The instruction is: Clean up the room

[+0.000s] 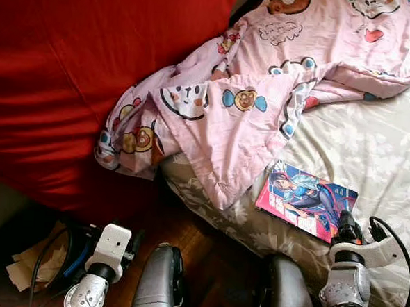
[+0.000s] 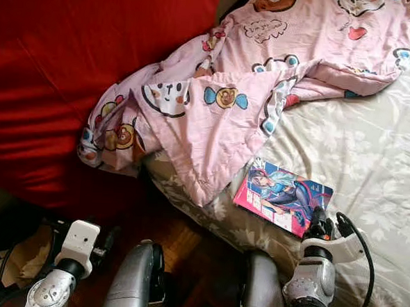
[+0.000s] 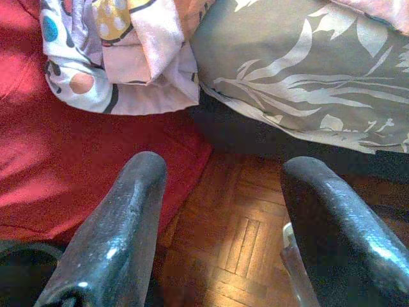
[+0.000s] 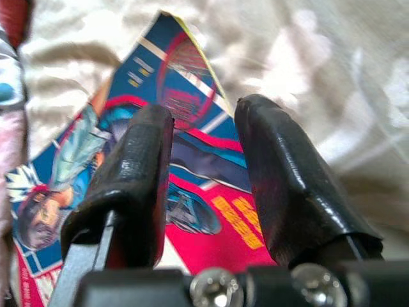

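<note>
On the bed (image 1: 393, 158), right gripper (image 4: 203, 121) fingers straddle the comic book (image 1: 306, 199).

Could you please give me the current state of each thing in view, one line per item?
Comic book: closed, lying flat on the bed, cover up.
Pink blanket: crumpled, draped from bed onto the red cover.
Bed sheet: floral, spread flat.
Right end effector: open, fingers over the comic book's edge.
Left end effector: open, empty, above the wooden floor.

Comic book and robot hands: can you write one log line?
right gripper: open, over comic book on bed | left gripper: open, idle above floor
</note>
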Robot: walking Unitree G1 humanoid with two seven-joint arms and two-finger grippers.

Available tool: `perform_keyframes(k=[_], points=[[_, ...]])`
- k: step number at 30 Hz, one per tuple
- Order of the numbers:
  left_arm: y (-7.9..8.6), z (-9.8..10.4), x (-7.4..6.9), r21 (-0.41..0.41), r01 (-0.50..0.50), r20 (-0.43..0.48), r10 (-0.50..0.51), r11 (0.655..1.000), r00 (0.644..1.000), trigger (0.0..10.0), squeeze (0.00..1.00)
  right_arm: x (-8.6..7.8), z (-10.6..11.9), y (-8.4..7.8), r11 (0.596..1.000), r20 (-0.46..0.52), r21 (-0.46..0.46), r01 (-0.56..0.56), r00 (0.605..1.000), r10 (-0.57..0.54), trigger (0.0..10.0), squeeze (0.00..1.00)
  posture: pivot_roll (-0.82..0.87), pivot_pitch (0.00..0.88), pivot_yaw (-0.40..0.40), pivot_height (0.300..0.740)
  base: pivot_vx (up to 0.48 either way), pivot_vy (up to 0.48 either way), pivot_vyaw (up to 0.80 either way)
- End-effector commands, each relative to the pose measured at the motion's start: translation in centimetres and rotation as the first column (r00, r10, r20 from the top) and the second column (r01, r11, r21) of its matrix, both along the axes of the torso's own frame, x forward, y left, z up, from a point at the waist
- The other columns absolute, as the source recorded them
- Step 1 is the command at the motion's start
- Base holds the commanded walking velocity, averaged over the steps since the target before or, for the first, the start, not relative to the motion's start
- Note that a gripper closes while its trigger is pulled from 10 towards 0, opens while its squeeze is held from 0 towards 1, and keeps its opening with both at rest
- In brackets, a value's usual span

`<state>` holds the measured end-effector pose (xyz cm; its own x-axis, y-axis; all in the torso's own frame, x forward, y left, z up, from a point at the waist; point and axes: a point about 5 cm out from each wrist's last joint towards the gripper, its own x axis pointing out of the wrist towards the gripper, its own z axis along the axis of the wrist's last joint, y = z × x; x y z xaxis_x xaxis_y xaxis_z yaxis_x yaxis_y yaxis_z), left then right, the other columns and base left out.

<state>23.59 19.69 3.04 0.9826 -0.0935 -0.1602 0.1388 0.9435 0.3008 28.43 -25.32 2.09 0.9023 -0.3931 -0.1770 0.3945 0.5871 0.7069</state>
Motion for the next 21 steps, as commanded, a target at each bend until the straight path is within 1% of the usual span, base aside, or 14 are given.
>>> perform_keyframes(k=[1,7,14,16,21], points=[[0.6,-0.9,-1.0,0.038,-0.007,-0.04,0.009,0.999,0.999,10.0,0.0,-1.3,-1.6,0.4,1.0,-0.071,0.028,0.003,0.997,-0.001,10.0,0.0,0.02,0.296,0.15,0.605,0.0,0.0,0.0],[0.7,-0.9,-1.1,0.046,-0.005,-0.042,0.007,0.999,0.999,10.0,0.0,-2.1,-2.6,0.2,0.998,-0.129,0.06,0.025,0.991,-0.017,10.0,0.0,0.03,0.297,0.153,0.605,0.0,0.0,0.0],[0.7,-0.9,-1.1,0.052,0.0,-0.042,0.003,0.999,0.999,10.0,0.0,-2.5,-3.2,0.0,0.996,-0.174,0.089,0.029,0.985,-0.013,10.0,0.0,0.03,0.297,0.157,0.605,0.0,0.0,0.0],[0.7,-0.9,-1.1,0.053,0.003,-0.042,-0.001,0.999,0.999,10.0,0.0,-2.7,-3.3,-0.3,0.994,-0.182,0.097,0.043,0.983,-0.025,10.0,0.0,0.03,0.298,0.158,0.605,0.0,0.0,0.0],[0.7,-0.8,-1.0,0.057,0.005,-0.042,-0.002,0.998,0.999,10.0,0.0,-3.2,-3.0,-2.1,0.986,-0.177,0.106,0.126,0.979,-0.106,10.0,0.0,0.03,0.298,0.159,0.605,0.0,0.0,0.0]])
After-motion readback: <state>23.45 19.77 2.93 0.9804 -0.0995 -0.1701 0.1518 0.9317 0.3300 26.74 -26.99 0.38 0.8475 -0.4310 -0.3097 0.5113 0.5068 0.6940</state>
